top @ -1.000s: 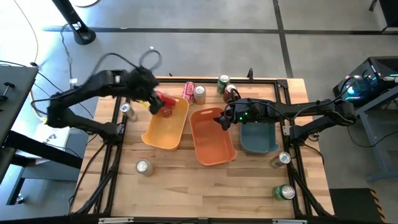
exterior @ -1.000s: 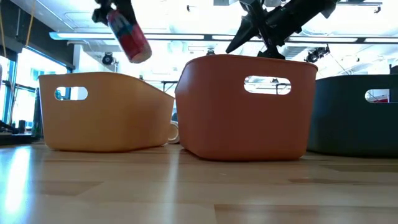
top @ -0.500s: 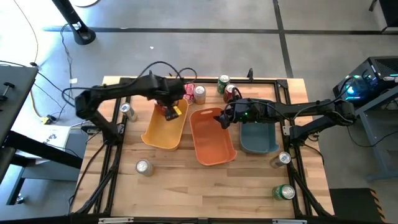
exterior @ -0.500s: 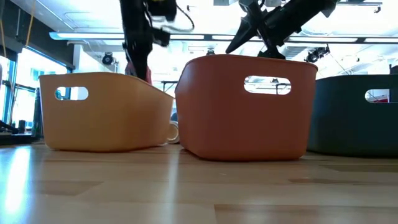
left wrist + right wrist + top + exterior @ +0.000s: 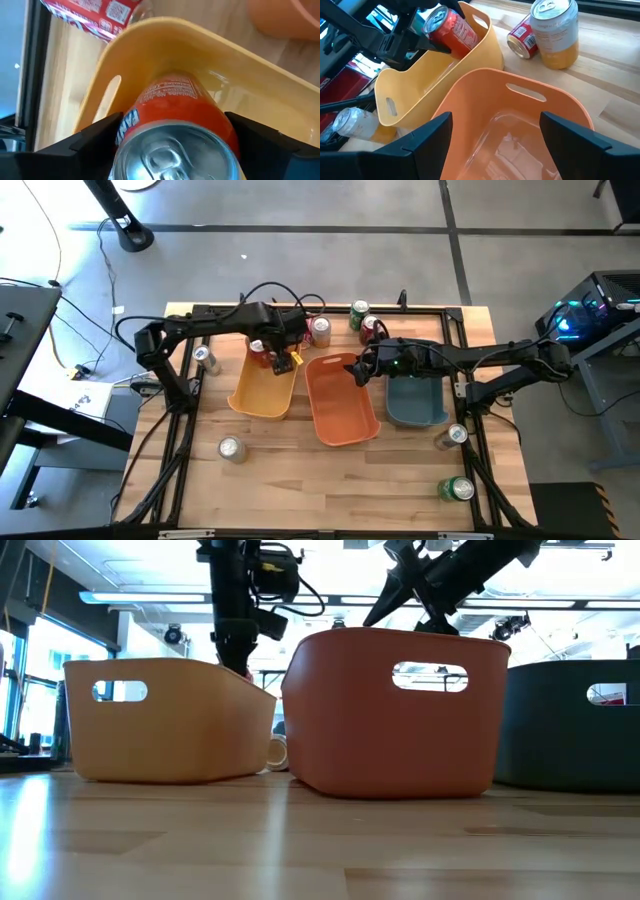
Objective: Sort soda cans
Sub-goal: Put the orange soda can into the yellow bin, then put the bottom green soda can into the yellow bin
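High view: left gripper is over the far end of the yellow bin, opening around a red can. Right gripper hangs at the far rim of the orange bin; teal bin sits just beside it. Loose cans are spread around the table: one silver can at the near left, a green can at the near right, more behind the bins. To do the drop well, I'd lower until the can is inside the walls before letting go, so it doesn't bounce off the rim.

Low view: left arm comes down behind the yellow bin's wall; the can is barely visible past the rim, so depth inside the bin can't be judged here.

Left wrist view: fills that gap. The red can sits between both fingers, top toward the camera, body angled down into the bin, floor empty underneath. It looks centred.

Right wrist view: only view showing the red can from the side, tilted over the bin's rim. Right fingers are spread, holding nothing, orange bin empty below. Two cans stand or lie behind it.
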